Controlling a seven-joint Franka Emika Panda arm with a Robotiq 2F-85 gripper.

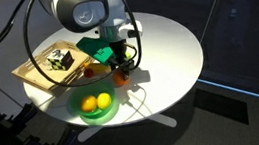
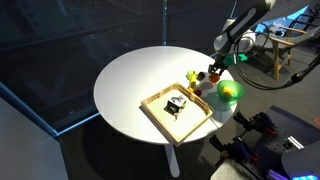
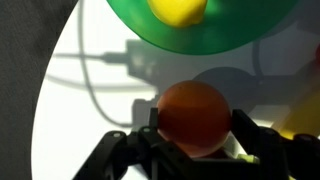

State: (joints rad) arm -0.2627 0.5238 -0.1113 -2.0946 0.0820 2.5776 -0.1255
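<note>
My gripper (image 3: 197,135) is shut on an orange ball (image 3: 195,115), with one finger pressed against each side of it. In both exterior views the gripper (image 1: 119,72) (image 2: 213,72) hangs low over the round white table (image 1: 167,47), just beside a green bowl (image 1: 77,112) (image 2: 236,97). The wrist view shows the bowl's rim (image 3: 130,30) just beyond the ball, with a yellow fruit (image 3: 178,10) inside it. In an exterior view the bowl holds a yellow fruit (image 1: 89,104) and an orange one (image 1: 103,101). The ball does not touch the table.
A wooden tray (image 1: 37,71) (image 2: 158,108) with a small black-and-white object (image 1: 60,59) (image 2: 177,103) lies next to the bowl. A small yellow item (image 2: 192,77) stands between tray and gripper. The table edge is close behind the bowl. Cables hang from the arm.
</note>
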